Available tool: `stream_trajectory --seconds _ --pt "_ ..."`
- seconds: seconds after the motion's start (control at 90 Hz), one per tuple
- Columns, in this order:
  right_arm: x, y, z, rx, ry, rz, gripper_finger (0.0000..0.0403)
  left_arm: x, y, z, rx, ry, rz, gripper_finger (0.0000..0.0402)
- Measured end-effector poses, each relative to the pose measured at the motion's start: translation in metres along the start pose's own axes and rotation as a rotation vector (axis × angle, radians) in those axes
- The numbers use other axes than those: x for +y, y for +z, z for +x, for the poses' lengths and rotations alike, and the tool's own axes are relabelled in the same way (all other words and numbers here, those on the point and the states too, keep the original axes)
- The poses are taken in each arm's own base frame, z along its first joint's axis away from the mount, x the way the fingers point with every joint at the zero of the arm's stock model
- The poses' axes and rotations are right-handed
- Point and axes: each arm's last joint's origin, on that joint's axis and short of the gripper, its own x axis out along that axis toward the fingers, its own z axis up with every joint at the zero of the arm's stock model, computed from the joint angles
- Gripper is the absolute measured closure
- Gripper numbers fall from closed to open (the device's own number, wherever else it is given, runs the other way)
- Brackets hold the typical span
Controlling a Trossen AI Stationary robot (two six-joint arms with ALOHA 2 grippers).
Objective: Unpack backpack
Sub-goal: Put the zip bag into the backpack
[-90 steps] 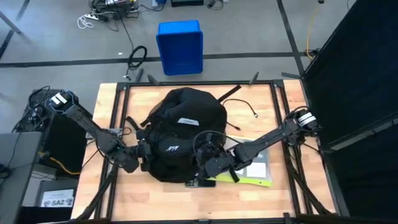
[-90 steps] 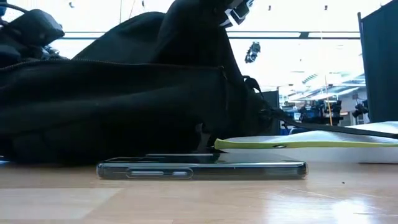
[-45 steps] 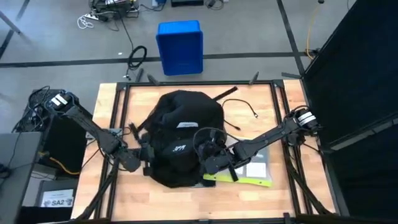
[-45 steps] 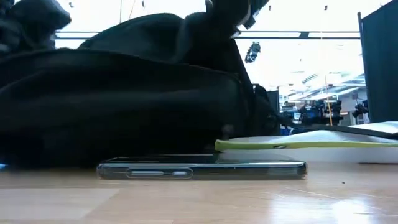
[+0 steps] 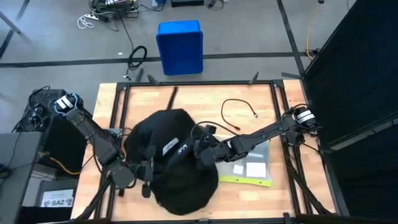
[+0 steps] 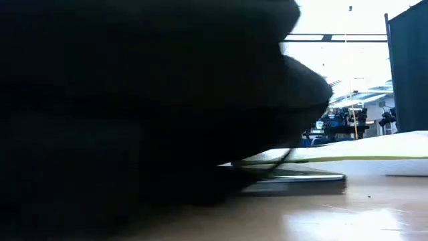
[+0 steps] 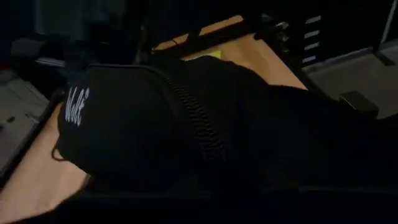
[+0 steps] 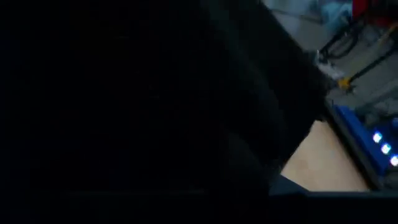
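The desk (image 5: 124, 109) is a light wooden top in a dark metal frame. The backpack (image 5: 171, 158) lies on it as a rounded black heap, bulging toward the near edge, with a small white label and logo print on top. Just beside the backpack, on its right, a yellow-green edged flat pouch (image 5: 252, 174) lies flat with white cards showing. Beyond the backpack, toward the far right corner, a thin black cable (image 5: 239, 112) curls on bare wood. In the low view, a flat dark phone (image 6: 294, 182) lies partly under the backpack's edge.
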Motion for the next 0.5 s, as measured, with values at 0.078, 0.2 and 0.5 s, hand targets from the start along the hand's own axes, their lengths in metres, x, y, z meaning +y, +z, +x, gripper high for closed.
stream_trajectory --seconds 0.078,0.2,0.5 --pt "-0.005 0.005 -0.012 -0.018 0.005 -0.021 0.0397 0.002 0.007 -0.002 -0.018 0.035 0.004 0.0401" --pt "-0.018 0.015 -0.042 -0.051 0.019 -0.015 0.0388 0.009 0.016 -0.007 -0.050 0.104 -0.008 0.0401" --pt "-0.035 0.023 -0.113 -0.103 0.117 -0.005 0.0318 0.027 0.023 -0.021 -0.085 0.262 -0.059 0.0401"
